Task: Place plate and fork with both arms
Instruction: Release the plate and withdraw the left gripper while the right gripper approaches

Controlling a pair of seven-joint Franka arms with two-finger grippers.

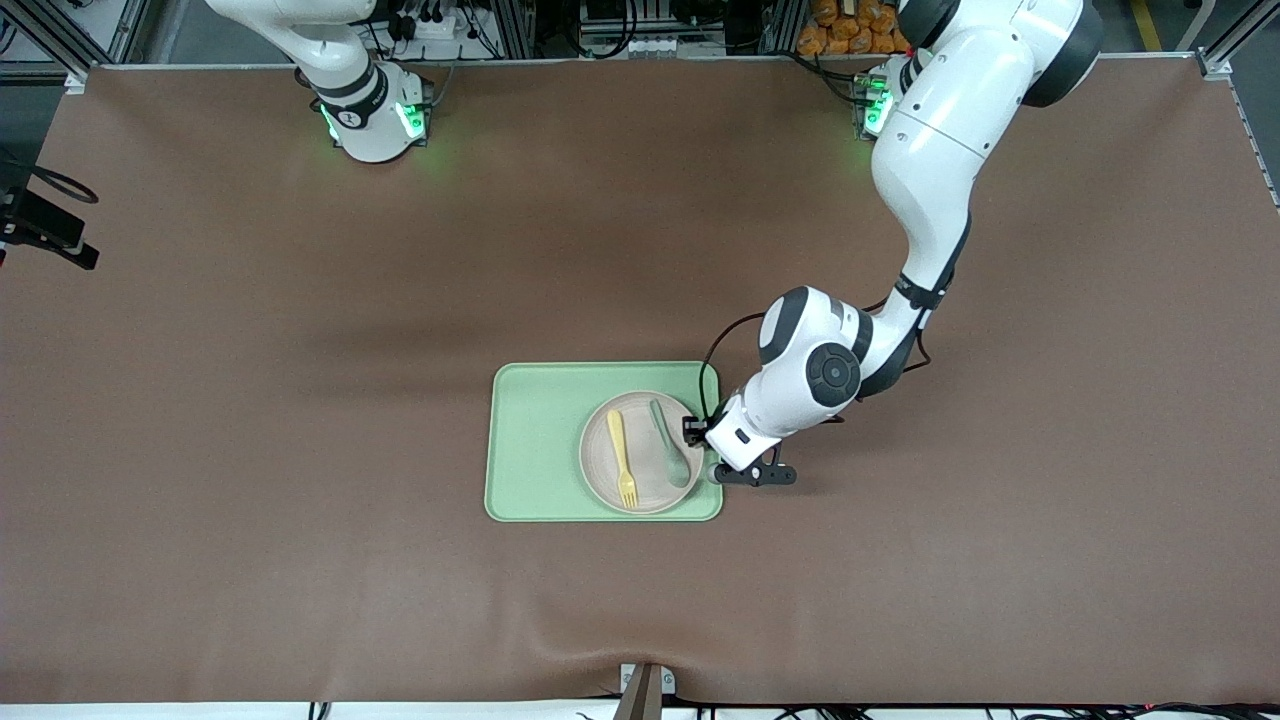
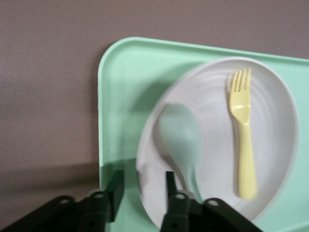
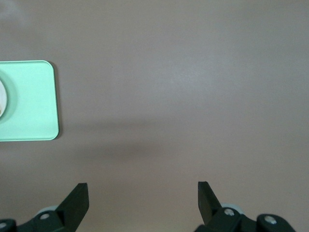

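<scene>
The off-white plate [image 1: 645, 438] [image 2: 270, 125] lies on the light green tray [image 1: 535, 440] [image 2: 120, 96], toward the tray's end at the left arm's side. On the plate rest the pale yellow fork [image 1: 622, 455] [image 2: 244, 140] and, beside it, a grey-green spoon [image 1: 670, 452] [image 2: 181, 135]. My left gripper [image 1: 705, 455] [image 2: 143, 181] is low at the plate's edge and open. Its fingers straddle the rim, one over the plate and one over the tray, without pinching it. My right gripper [image 3: 143, 191] hangs open over bare table with nothing between its fingers; it shows at the left edge of the front view.
Brown mat covers the table around the tray. A corner of the tray [image 3: 29, 101] shows in the right wrist view. The right arm's base [image 1: 372, 115] stands at the table's back edge, where that arm waits.
</scene>
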